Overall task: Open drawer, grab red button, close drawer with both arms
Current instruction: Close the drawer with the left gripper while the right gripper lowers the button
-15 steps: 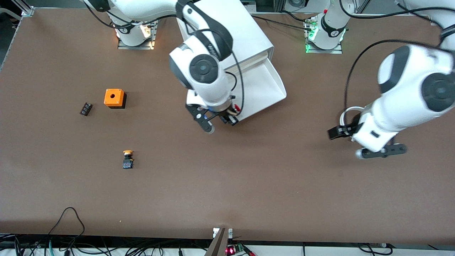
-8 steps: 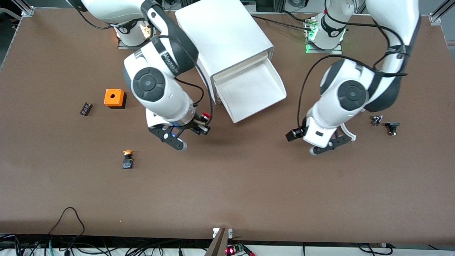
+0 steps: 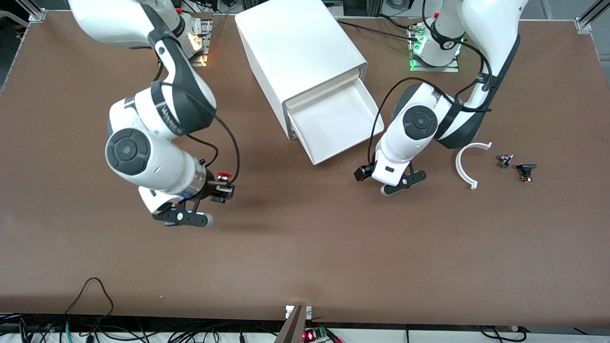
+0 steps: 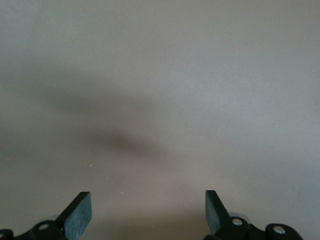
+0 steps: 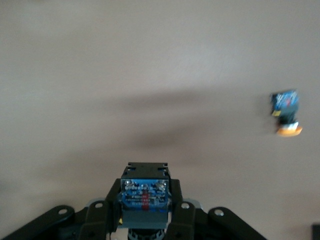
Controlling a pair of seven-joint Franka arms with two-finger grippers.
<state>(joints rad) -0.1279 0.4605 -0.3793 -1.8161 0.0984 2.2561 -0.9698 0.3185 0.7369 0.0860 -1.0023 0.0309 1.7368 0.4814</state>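
Note:
The white cabinet stands between the arm bases, and its lowest drawer is pulled out and looks empty. My right gripper is over the table toward the right arm's end. It is shut on the button, whose black body with a blue label shows between the fingers. The red cap shows in the front view. My left gripper is open and empty, low over bare table beside the drawer's front corner.
The like button with an orange-yellow cap lies on the table close to my right gripper; the front view hides it under that gripper. A white curved piece and two small dark parts lie toward the left arm's end.
My right gripper has carried the button from the drawer's front toward the right arm's end. My left gripper has swung in toward the drawer, uncovering the white curved piece.

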